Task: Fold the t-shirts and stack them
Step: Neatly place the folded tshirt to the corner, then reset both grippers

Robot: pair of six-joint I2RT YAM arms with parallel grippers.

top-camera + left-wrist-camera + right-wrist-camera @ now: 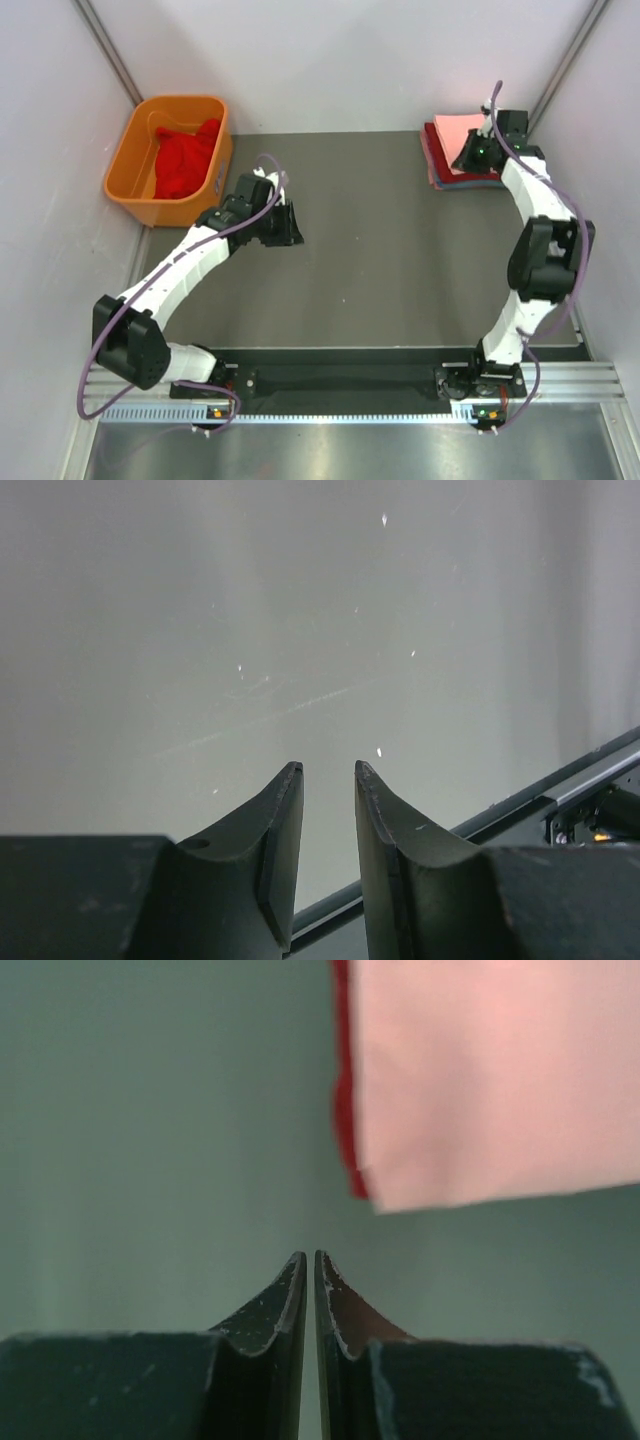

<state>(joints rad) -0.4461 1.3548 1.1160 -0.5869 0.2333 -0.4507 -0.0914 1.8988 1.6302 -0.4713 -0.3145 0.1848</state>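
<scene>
We are holding the right gripper closed and empty beside the folded t-shirts in the far right corner, the left gripper slightly open, and risking that its fingers are catching and dragging the pink one askew.

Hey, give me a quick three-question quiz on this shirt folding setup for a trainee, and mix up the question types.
1. Multiple choice: the top t-shirt on the folded stack is A white, B salmon-pink, C green.
2. True or false: the orange tub is empty.
3. Fill in: the ___ gripper is the one at the folded stack.

Key
1. B.
2. False: a crumpled red t-shirt lies in it.
3. The right gripper, its jaws closed with nothing between them.
</scene>
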